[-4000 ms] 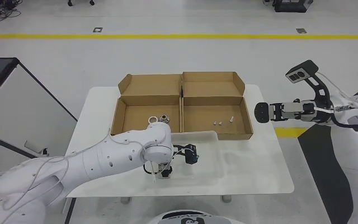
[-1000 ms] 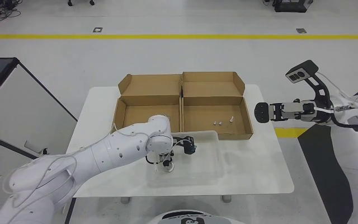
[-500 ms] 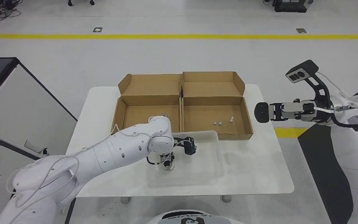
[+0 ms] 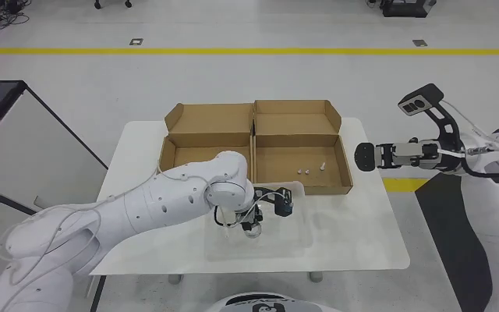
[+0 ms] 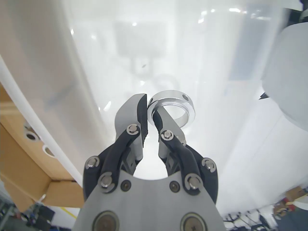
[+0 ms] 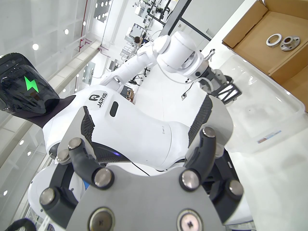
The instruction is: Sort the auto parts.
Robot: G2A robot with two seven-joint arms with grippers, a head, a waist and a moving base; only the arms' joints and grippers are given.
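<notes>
With our left hand (image 5: pixel 150 115) we pinch the ring (image 5: pixel 168 96) by its wall, likely to carry it from bin (image 4: pixel 300 234) to box (image 4: pixel 191 168); our right hand (image 6: pixel 144 111) hangs open.

A white table (image 4: pixel 366 234) is carrying a clear plastic bin (image 4: pixel 302 231). Just behind that bin, a left cardboard box (image 4: pixel 191 162) and a right cardboard box (image 4: pixel 281 168) are sitting open, touching each other.

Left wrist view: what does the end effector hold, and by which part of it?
The left end effector holds a silver ring by its wall: one finger is outside it, the other inside the hole.
</notes>
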